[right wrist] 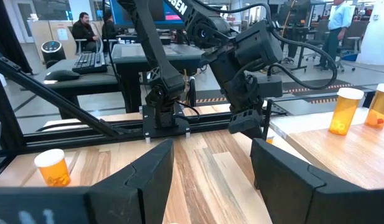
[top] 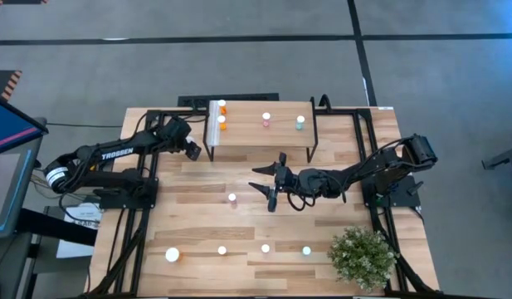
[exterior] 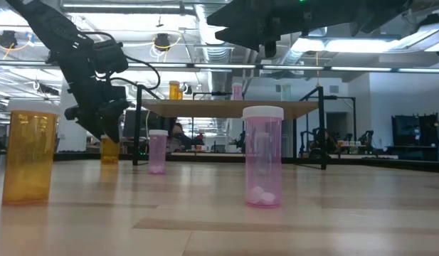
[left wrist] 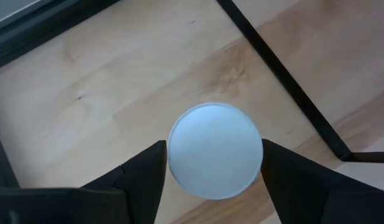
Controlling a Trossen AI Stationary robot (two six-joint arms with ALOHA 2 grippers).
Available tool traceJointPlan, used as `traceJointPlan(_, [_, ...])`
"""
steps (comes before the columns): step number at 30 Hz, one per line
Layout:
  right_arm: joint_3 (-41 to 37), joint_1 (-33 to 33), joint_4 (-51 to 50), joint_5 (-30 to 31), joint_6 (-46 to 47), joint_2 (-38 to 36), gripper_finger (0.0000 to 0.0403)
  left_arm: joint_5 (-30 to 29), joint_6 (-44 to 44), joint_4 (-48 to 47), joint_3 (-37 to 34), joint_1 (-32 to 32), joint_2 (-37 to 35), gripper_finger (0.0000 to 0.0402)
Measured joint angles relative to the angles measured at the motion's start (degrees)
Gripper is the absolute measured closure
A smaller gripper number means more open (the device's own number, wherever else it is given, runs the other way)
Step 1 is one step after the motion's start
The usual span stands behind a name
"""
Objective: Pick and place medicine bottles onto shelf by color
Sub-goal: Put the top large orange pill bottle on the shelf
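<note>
My left gripper [left wrist: 214,155] is down beside the shelf's [top: 260,137] left end, at a small orange bottle [exterior: 109,150] whose white cap [left wrist: 215,151] fills the gap between its fingers. On the shelf stand two orange bottles [top: 221,115], a pink one [top: 266,119] and a teal one [top: 299,122]. My right gripper [top: 268,184] hovers open over the table's middle, level, next to a pink bottle [top: 232,199]. Near the front edge stand a large orange bottle [top: 173,255], two more small bottles [top: 244,248] and a teal one [top: 306,250]. My left gripper has the bottle's white cap between its two fingers; the fingertips [left wrist: 159,155] meet the cap's rim [left wrist: 173,152] on two opposite sides. The fingers come from above, slanting down. The bottle stands upright with its base [exterior: 109,161] on the table.
The shelf's black leg [left wrist: 291,93] runs close beside the held bottle. A green potted plant [top: 362,256] stands at the front right corner. Black frame rails [top: 139,232] run along the table's left and right sides. A pink bottle stands between the shelf and the front row.
</note>
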Motion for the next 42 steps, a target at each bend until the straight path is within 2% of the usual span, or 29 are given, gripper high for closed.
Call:
traceJointPlan(9, [0.0, 0.0, 0.0, 0.0, 0.4, 0.0, 0.0168, 0.0, 0.9, 0.0, 0.0, 0.0, 0.0, 0.021])
traceJointPlan(20, [0.0, 0.0, 0.0, 0.0, 0.6, 0.0, 0.0168, 0.0, 0.9, -0.3, 0.0, 0.0, -0.3, 0.0202])
traceJointPlan(29, [0.0, 0.0, 0.0, 0.0, 0.6, 0.0, 0.0168, 0.1, 0.9, -1.6, 0.1, 0.0, -5.3, 0.0203])
traceJointPlan(42, [0.0, 0.0, 0.0, 0.0, 0.5, 0.0, 0.0168, -2.6, 0.5, -18.3, 14.0, 0.0, -12.0, 0.0203])
